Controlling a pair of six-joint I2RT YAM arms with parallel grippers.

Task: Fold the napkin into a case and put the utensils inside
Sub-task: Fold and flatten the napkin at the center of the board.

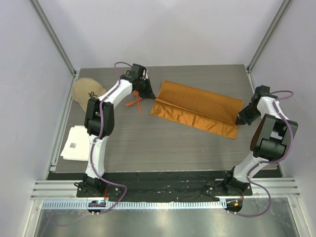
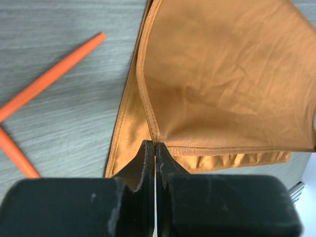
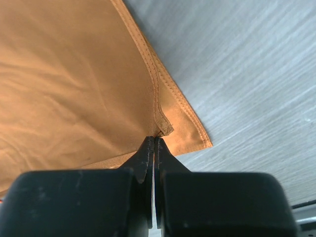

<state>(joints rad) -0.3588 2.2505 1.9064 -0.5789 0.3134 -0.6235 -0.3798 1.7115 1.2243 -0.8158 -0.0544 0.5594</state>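
Note:
The rust-orange napkin (image 1: pixel 197 107) lies across the middle of the table with its upper layer lifted off the lower one. My left gripper (image 1: pixel 152 95) is shut on the napkin's left corner (image 2: pixel 157 139). On the opposite side, my right gripper (image 1: pixel 239 118) is shut on the right corner (image 3: pixel 165 129). Both pinch a hemmed corner of the upper layer, and the lower layer (image 3: pixel 190 129) stays flat on the table. Two orange utensils (image 1: pixel 136 103) lie crossed just left of the napkin, below the left arm; both (image 2: pixel 47 81) show in the left wrist view.
A tan cap (image 1: pixel 88 91) rests at the table's far left. A folded white towel (image 1: pixel 78 143) lies in front of it near the left edge. The grey tabletop (image 1: pixel 163 148) is bordered by a black strip at the front and walls on three sides.

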